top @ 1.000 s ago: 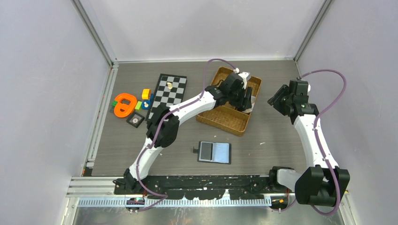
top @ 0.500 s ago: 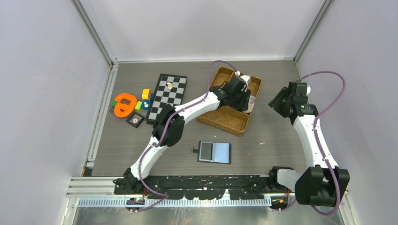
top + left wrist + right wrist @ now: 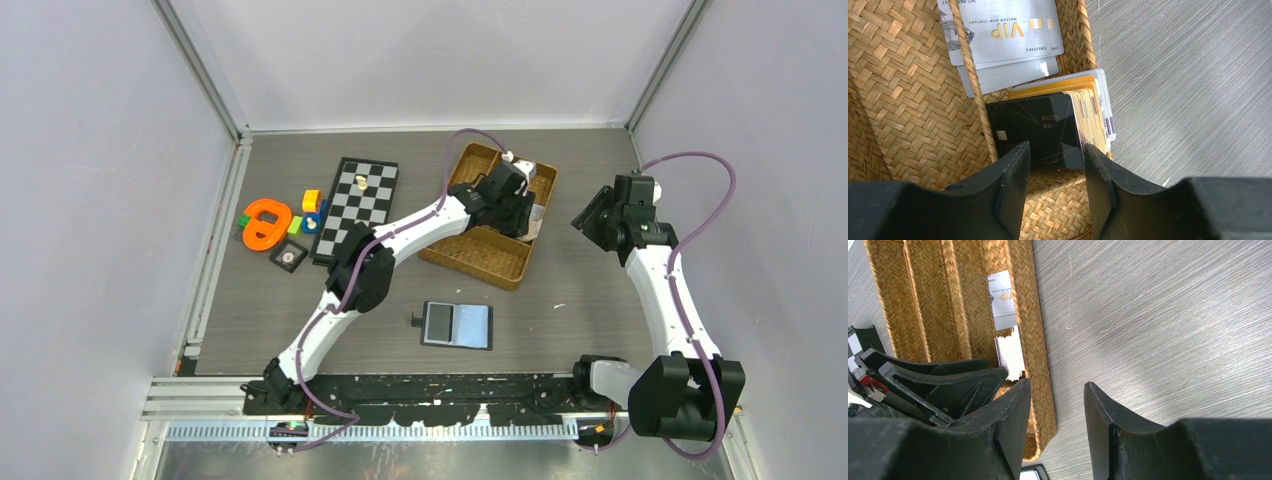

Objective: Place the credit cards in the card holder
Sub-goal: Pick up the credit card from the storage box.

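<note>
Grey wood-grain table [image 3: 600,170] between pale walls. At its near edge, the bases of two white-and-black arms.

Left arm stretched far and rightward to the brown woven divided tray [image 3: 480,255] at far centre. Left gripper [image 3: 1057,150] down in the tray's right-hand compartment, black fingers spread, pinching nothing, poised at the near edge of a black card [image 3: 1035,130] with fine gold lines. Touching that card or not: impossible to tell.

Right arm bent up along the right side. Right gripper [image 3: 1058,386] hanging above bare table just right of the tray, fingers likewise spread, nothing between them.

Left of the tray, a black-and-white chessboard [image 3: 365,205] with a small pale piece [image 3: 360,181] on it.

Near centre, well apart from the tray, the small black folding card holder [image 3: 458,325], lying open and flat, bluish-grey pockets facing up, strap tab poking out on its left.

In the tray, the credit cards: the black card in front of a leaning stack of orange-edged cards [image 3: 1091,107]. Farther back, a few overlapping silver-white cards [image 3: 1008,30] marked VIP.

At far left, an orange plastic ring-shaped toy [image 3: 266,222], a small yellow block [image 3: 312,200] and a small black square item [image 3: 289,257].
</note>
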`<state>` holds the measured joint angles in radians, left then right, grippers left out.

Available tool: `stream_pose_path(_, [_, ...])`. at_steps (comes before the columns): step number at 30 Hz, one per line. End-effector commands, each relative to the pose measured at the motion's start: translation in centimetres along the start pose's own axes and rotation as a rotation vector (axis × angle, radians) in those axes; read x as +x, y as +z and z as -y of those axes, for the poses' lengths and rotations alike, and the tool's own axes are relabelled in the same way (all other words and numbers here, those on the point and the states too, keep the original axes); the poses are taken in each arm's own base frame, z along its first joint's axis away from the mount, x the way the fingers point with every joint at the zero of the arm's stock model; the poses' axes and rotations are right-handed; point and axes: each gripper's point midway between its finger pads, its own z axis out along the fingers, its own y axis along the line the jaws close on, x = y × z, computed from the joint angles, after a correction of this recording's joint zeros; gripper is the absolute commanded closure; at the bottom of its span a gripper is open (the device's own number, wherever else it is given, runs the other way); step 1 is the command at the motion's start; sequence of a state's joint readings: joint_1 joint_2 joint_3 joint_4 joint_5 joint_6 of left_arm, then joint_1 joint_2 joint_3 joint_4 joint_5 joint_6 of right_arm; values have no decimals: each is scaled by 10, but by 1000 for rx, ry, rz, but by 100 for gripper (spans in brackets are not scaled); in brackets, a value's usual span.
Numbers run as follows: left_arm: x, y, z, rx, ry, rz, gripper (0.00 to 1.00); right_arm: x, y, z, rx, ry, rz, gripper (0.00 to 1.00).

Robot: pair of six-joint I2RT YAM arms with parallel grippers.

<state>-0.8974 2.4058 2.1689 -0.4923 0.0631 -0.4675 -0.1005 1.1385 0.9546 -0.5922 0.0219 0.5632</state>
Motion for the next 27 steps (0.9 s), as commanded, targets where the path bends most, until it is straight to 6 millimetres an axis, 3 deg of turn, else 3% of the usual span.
stream_pose_path(1, [-15, -8, 4, -12, 21, 39, 55, -6, 1, 0, -1, -2, 24, 51])
stream_pose_path(27, [-26, -29, -10, -32, -4, 82, 60, -2, 7, -1, -4, -5, 1, 52])
